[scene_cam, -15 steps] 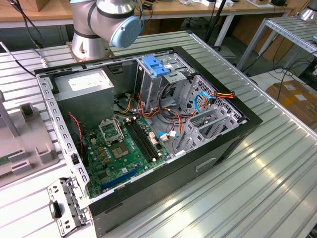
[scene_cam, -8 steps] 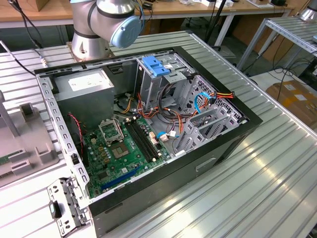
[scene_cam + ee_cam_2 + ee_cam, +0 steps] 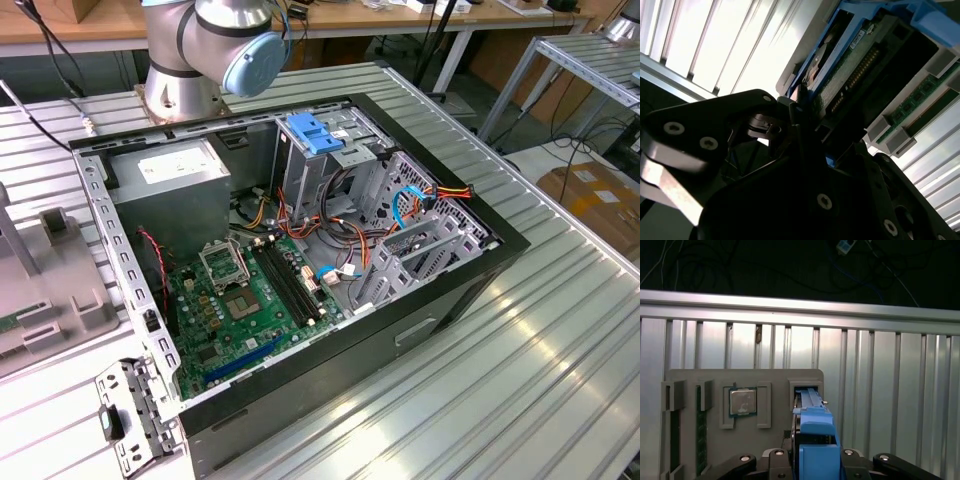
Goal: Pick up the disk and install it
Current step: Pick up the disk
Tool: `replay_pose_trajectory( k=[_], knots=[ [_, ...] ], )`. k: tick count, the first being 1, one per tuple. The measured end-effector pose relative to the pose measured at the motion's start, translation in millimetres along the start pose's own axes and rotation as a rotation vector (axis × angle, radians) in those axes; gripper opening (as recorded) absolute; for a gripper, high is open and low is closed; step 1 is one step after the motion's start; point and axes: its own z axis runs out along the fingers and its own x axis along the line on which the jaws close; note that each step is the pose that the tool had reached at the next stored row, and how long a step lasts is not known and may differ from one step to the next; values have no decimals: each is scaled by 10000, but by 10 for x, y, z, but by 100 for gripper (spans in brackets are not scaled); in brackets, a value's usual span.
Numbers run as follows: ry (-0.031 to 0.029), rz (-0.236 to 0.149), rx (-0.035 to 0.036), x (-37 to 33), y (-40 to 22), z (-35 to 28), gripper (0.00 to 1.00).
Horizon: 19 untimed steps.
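The disk stands on edge with its blue side rail towards the first wrist camera, and its far end sits in a slot of a grey part holder. My gripper is shut on the disk, with a black finger pressed against each side. In the second wrist view the disk shows its green circuit board and blue rail, and the gripper grips one end of it.
The holder also carries a processor chip and memory sticks. In the exterior view an open computer case lies on the ribbed metal table, holding a drive cage with a blue cap, a grey power supply and a motherboard.
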Motion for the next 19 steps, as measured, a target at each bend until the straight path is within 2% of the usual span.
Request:
replay_pose_trajectory(
  k=[19],
  knots=[
    [0,0,2,-6,2,-94,36]
  ],
)
